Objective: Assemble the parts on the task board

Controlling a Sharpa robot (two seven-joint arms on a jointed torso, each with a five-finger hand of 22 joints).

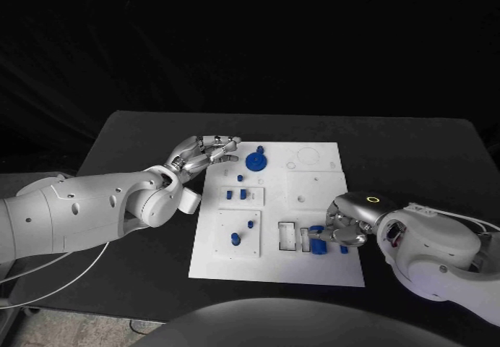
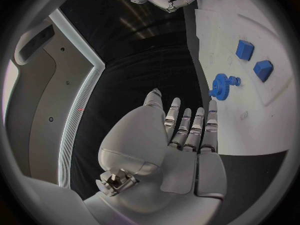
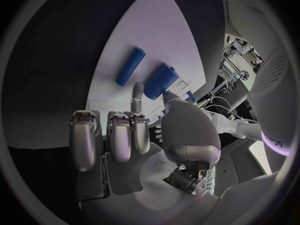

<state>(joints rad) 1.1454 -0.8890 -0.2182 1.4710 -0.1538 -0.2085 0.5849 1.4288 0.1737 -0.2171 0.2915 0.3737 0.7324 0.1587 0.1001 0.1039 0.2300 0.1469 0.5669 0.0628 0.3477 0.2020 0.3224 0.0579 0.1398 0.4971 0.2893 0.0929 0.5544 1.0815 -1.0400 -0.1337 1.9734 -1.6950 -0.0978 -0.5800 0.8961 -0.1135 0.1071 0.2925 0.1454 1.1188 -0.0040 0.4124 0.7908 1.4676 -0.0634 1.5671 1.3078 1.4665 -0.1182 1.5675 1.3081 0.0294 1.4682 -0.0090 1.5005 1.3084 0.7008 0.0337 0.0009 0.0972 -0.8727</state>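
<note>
Looks maybe partway done, judging by the white board [image 1: 273,271] in the middle of the black table [image 1: 417,144]: blue gear [image 1: 257,159] sitting near the board's 11 o'clock corner, two small blue blocks [image 1: 236,194] in a recessed tile just below it, another couple of blue bits [image 1: 242,233] in the tile toward 8 o'clock. Can't tell whether those are properly seated or just lying there. Still plenty left by the look of it, since the tiles toward 1 and 2 o'clock show bare outlines and holes with nothing blue in them. Right hand [image 1: 342,230] down at the board's 5 o'clock area, pinching a blue cylinder [image 3: 161,80] between thumb and one finger, other fingers curled in beside it. Second blue peg [image 3: 130,65] lying loose on the board just beside the held one, apart from it. Left hand [image 1: 205,152] parked at the board's 10 o'clock edge, fingers straight and close together, holding nothing, gear just past the fingertips [image 2: 211,105] but not touching. Possible snag: that loose peg right next to the working spot could get knocked. Left arm well clear of the action.
</note>
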